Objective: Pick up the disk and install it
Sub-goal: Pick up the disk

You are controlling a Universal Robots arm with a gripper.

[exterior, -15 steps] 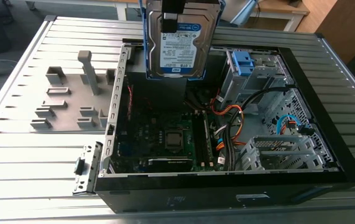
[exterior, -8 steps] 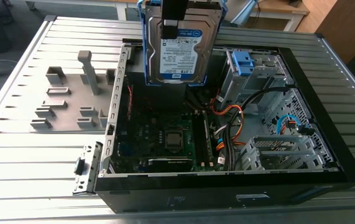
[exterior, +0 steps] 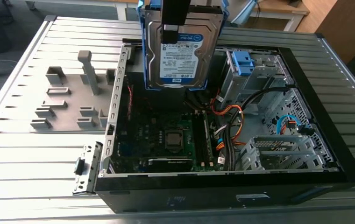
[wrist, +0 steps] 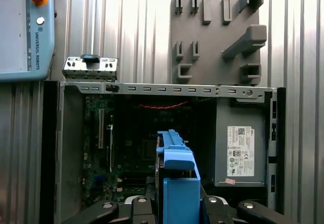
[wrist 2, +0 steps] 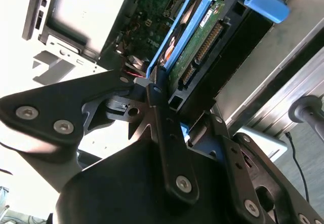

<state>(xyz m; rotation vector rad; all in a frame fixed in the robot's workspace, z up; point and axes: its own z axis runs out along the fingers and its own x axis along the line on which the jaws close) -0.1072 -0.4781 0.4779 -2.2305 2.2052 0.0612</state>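
Above the open black desktop computer case [exterior: 227,189], which lay on its side on the ribbed metal table [exterior: 15,163], we saw the flat silver hard disk [exterior: 181,56] in its blue plastic caddy, hanging clear of everything below. The gripper [exterior: 172,32] had it clamped: its black fingers [wrist 2: 159,112] were closed against the two broad faces, near one end, with nothing else in their hold. The disk stood on edge, its white-and-blue label facing the exterior view. We judged that this grip left the caddy's long sides free. It hung over the green motherboard [exterior: 165,140], beside the metal drive cage with its bare blue bracket [exterior: 243,63]. The first wrist view looked along the caddy's edge into the case, with the grey power-supply box [wrist: 240,148] to one side.
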